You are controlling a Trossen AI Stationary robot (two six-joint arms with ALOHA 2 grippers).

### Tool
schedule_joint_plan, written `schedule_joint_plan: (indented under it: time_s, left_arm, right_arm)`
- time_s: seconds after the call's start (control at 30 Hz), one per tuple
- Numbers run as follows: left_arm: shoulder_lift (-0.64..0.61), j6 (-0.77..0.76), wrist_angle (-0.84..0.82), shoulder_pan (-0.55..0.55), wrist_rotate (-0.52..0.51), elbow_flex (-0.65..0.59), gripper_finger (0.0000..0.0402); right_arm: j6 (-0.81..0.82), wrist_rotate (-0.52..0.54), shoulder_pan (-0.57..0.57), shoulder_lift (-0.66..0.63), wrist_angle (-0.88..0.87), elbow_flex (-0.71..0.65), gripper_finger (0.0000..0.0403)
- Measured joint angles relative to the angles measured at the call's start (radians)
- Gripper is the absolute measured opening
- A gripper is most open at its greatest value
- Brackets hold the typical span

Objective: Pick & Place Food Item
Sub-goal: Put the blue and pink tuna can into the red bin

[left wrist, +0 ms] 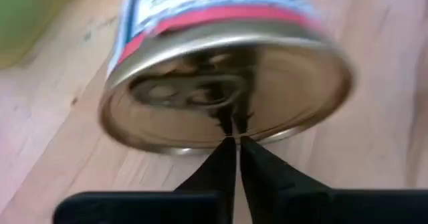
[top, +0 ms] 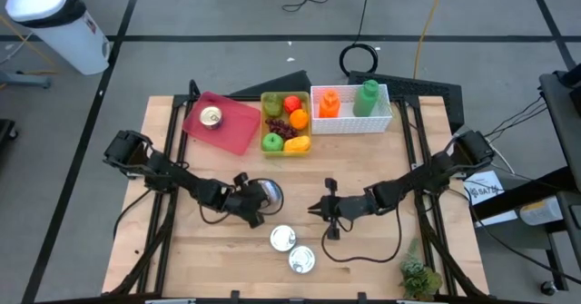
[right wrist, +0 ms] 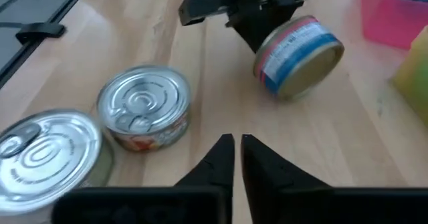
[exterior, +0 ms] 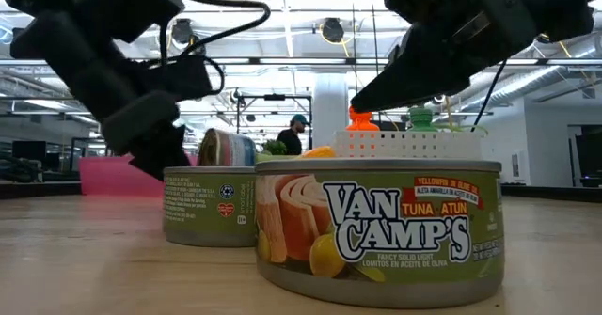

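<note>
A tuna can with a blue and pink label (top: 269, 193) (right wrist: 297, 47) is tilted at the table's middle, its pull-tab lid (left wrist: 227, 90) turned toward my left gripper. My left gripper (top: 254, 204) (left wrist: 235, 142) is shut, its tips at the lid's rim. The can is held by its lid's rim in my left gripper. Its bottom (right wrist: 313, 63) is raised off the wood. My right gripper (top: 314, 210) (right wrist: 234, 140) hovers shut to the can's right, touching nothing. My left gripper's shut fingertips (left wrist: 251, 154) meet the can at its lid's rim (left wrist: 234, 136), on the side nearest the gripper. They come slanting down from the table's left. The can is tipped toward the gripper, with its bottom edge off the table.
Two upright Van Camp's tuna cans (top: 282, 239) (top: 301, 259) stand near the front edge. At the back are a pink tray (top: 238, 127) holding a can, a yellow-green bin (top: 265, 122) of fruit and a white basket (top: 381, 122) with two bottles. A green plant (top: 418, 275) lies front right.
</note>
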Motion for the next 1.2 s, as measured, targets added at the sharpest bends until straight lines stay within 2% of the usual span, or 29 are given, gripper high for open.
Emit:
schedule_joint_plan:
  time_s: [0.27, 0.43, 0.57, 0.73, 0.83, 0.97, 1.07, 1.2]
  left_arm:
    - [0.000, 0.006, 0.155, 0.000, -0.014, 0.000, 0.0080]
    - [0.000, 0.051, 0.305, 0.000, -0.063, 0.001, 0.0078]
    - [-0.001, 0.151, 0.417, 0.000, -0.070, 0.002, 0.0077]
    - [-0.002, 0.270, 0.575, -0.002, 0.039, 0.002, 0.0077]
    - [-0.002, 0.321, 0.657, -0.003, 0.084, 0.003, 0.0077]
    - [-0.007, 0.327, 0.689, -0.003, 0.082, 0.003, 0.0084]
    - [-0.014, 0.327, 0.690, 0.004, 0.054, 0.003, 0.0107]
    - [-0.028, 0.335, 0.684, 0.009, -0.021, 0.004, 0.0160]
  right_arm:
    - [-0.010, 0.020, -0.034, 0.059, 0.071, -0.013, 0.0126]
    - [0.009, 0.019, -0.072, 0.129, 0.176, -0.013, 0.0195]
    - [0.002, 0.019, -0.105, 0.175, 0.240, -0.013, 0.0232]
    - [-0.055, 0.008, -0.166, 0.215, 0.307, -0.013, 0.0262]
    - [-0.075, -0.080, -0.229, 0.227, 0.328, -0.013, 0.0272]
    - [-0.013, -0.232, -0.301, 0.226, 0.352, -0.013, 0.0282]
    - [-0.016, -0.254, -0.317, 0.227, 0.382, -0.013, 0.0288]
    - [-0.046, -0.300, -0.305, 0.225, 0.442, 0.003, 0.0295]
